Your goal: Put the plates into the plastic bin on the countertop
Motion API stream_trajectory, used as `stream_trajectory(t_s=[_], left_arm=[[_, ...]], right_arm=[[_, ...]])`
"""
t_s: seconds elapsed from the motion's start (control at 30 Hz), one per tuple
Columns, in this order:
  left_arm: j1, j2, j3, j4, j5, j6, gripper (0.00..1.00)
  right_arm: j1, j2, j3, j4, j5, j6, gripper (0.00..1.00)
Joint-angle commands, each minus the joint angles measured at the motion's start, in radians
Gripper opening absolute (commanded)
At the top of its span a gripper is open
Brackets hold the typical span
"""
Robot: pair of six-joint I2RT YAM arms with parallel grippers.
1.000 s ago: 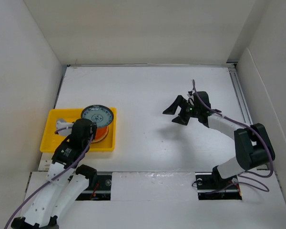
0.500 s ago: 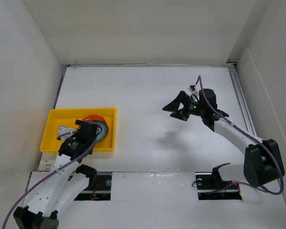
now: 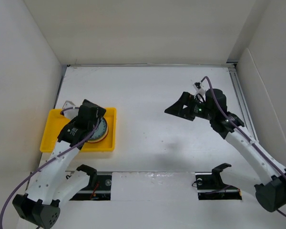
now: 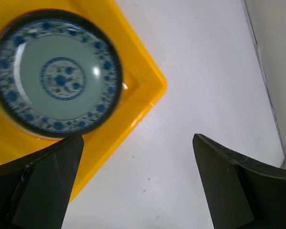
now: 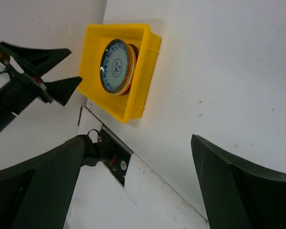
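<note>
Three... no, 3 plain walls stand around the space: a tall white back wall point(image 3: 148, 28), a white left wall point(image 3: 19, 86) and a white right wall point(image 3: 276, 71). They close in a big flat white countertop point(image 3: 148, 90). A thin grey metal strip point(image 3: 239, 93) runs along its right edge. At the near side lies a shiny white board point(image 3: 152, 183) with 2 dark slots point(image 3: 107, 183) in it. The light is soft and even.

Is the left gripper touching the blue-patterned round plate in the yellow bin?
Apart: right wrist view shows a gap between left gripper and blue-patterned round plate.
</note>
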Motion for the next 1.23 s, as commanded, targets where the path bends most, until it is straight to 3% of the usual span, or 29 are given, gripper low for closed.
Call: stream_trajectory(t_s=[0.0, 0.03, 0.13, 0.27, 0.53, 0.77, 1.2], left_arm=[[-0.012, 0.033, 0.084, 0.236, 0.206, 0.386, 1.0], [-0.036, 0.044, 0.125, 0.247, 0.233, 0.434, 1.0], [-0.076, 0.064, 0.217, 0.218, 0.314, 0.566, 1.0], [-0.076, -0.042, 0.305, 0.172, 0.353, 0.689, 1.0], [-0.076, -0.355, 0.371, -0.029, 0.287, 0.749, 1.0], [-0.076, -0.573, 0.36, -0.148, 0.264, 0.758, 1.0], [-0.076, -0.621, 0.408, -0.209, 0.215, 0.767, 1.0]], right_arm=[[0.12, -0.113, 0.17, -0.22, 0.269, -0.133, 1.0], [0.158, -0.142, 0.196, -0.256, 0.436, -0.133, 1.0], [0.296, -0.228, 0.293, -0.387, 0.673, -0.142, 1.0], [0.378, -0.268, 0.422, -0.556, 0.799, -0.162, 1.0], [0.378, -0.373, 0.595, -0.771, 0.826, -0.205, 1.0], [0.378, -0.474, 0.595, -0.85, 0.797, -0.196, 1.0], [0.378, -0.548, 0.605, -0.872, 0.824, -0.166, 1.0]])
